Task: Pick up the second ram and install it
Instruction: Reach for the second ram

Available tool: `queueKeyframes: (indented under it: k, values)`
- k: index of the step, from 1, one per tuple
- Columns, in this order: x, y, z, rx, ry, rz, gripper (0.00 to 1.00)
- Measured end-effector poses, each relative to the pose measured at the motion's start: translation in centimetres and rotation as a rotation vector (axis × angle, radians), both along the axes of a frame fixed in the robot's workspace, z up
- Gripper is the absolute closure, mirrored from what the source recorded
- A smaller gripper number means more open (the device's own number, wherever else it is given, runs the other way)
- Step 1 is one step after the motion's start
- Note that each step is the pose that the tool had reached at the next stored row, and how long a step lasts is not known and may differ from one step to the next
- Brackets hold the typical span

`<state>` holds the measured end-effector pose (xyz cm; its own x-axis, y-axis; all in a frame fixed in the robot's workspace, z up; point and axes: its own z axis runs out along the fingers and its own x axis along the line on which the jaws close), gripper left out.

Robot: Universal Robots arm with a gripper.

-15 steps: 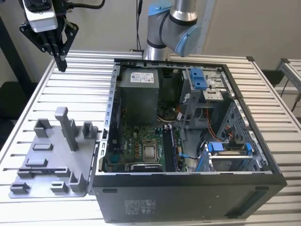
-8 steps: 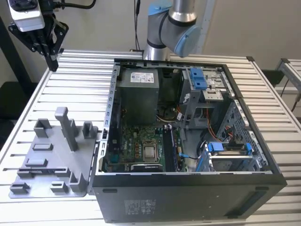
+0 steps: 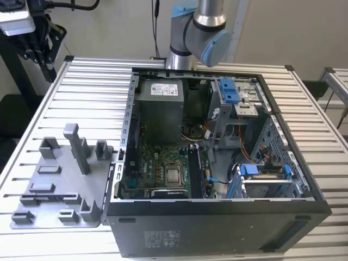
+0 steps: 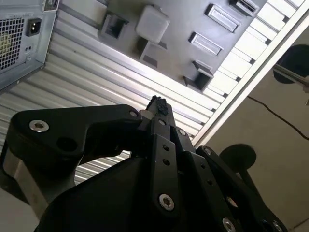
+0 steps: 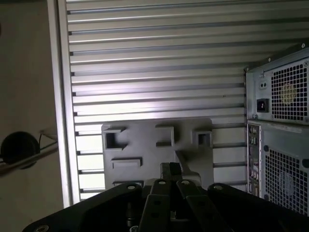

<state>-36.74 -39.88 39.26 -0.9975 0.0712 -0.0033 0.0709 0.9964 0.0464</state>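
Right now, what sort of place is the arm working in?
Probably a robotics lab or workshop bench set up for computer assembly: an open black desktop computer case lies on a ribbed aluminium slat table, beside a grey plastic fixture with upright posts.

An open computer case [image 3: 217, 231] and a grey fixture [image 3: 60, 185] share the ribbed metal bench [image 3: 304, 109].
We see the case lying on its side, its inside exposed: a grey power supply [image 3: 160, 111], a green board [image 3: 147, 163] with a square processor [image 3: 174, 175]; the fixture, with upright posts, sits just beside it on the exterior view's left.
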Motion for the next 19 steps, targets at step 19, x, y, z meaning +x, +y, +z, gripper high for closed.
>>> queueKeyframes:
  k: [19]
  values:
    - [-2.01, -0.09, -0.01, 0.0, 0.0003, 0.0, 0.89]
